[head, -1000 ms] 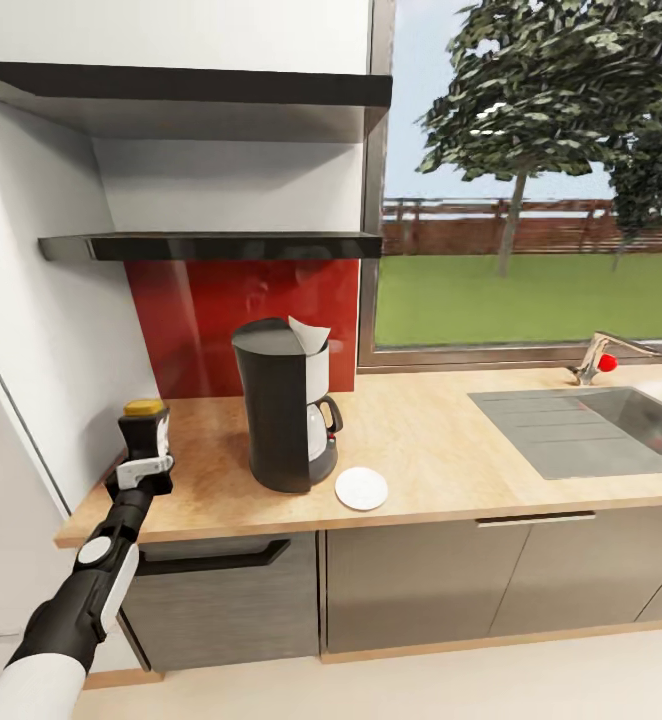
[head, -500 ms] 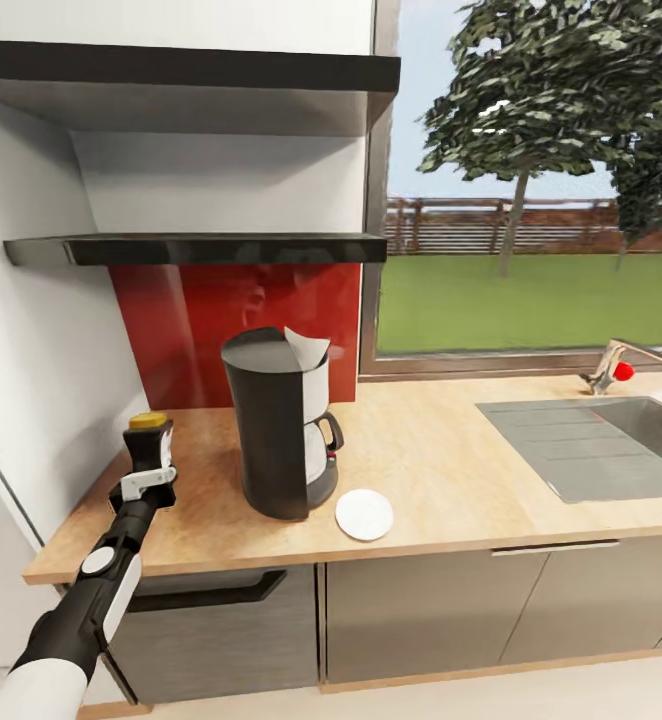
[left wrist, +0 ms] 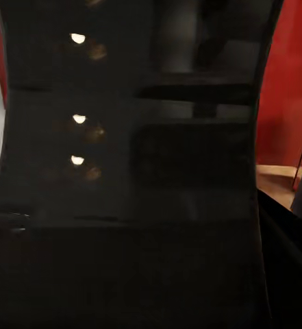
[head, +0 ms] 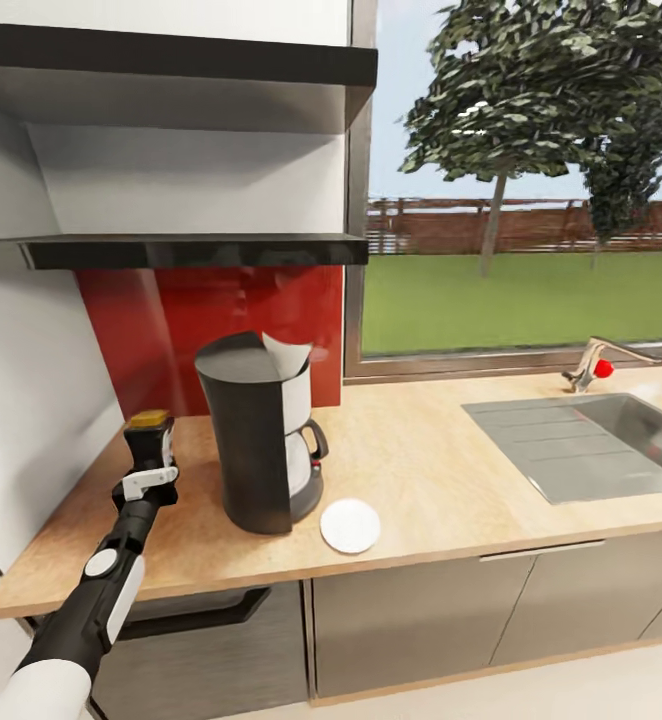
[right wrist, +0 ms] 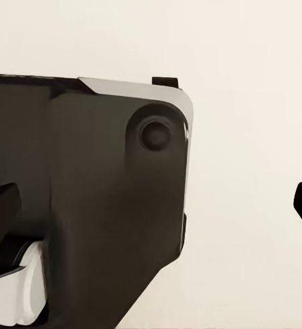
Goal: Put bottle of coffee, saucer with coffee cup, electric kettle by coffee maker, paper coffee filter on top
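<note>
Along the wall, table: the kitchen countertop (head: 441, 470), light wood-look, called the table here, carries the station; a steel sink (head: 591, 440) is set into its far right.
Shelf: the kitchen shelf (head: 186, 250), a thin dark board, hangs above the red backsplash (head: 171, 320).
Coffee maker: the coffee maker (head: 256, 430) stands upright on the table, tall, dark and rigid, probably the heaviest piece; it needs no lifting.
Filter: the paper coffee filter (head: 289, 355) sits on the machine's top, thin, light and easily crushed.
Bottle: the bottle of coffee (head: 149, 440) is upright over the table's left end, beside the coffee maker but apart from it; whether its base touches the table cannot be told. Its glossy dark body fills the left wrist view (left wrist: 133, 164).
Handling: likely hard, smooth and slippery glass, modest weight; the narrow waist gives the surest hold, not the golden lid.
Left tool: the left tool (head: 149, 478) pinches the bottle's lower body.
Saucer: the saucer (head: 350, 525), flat, white and brittle, lies just beside the machine's base.
Right tool: state cannot be told from the right wrist view.
</note>
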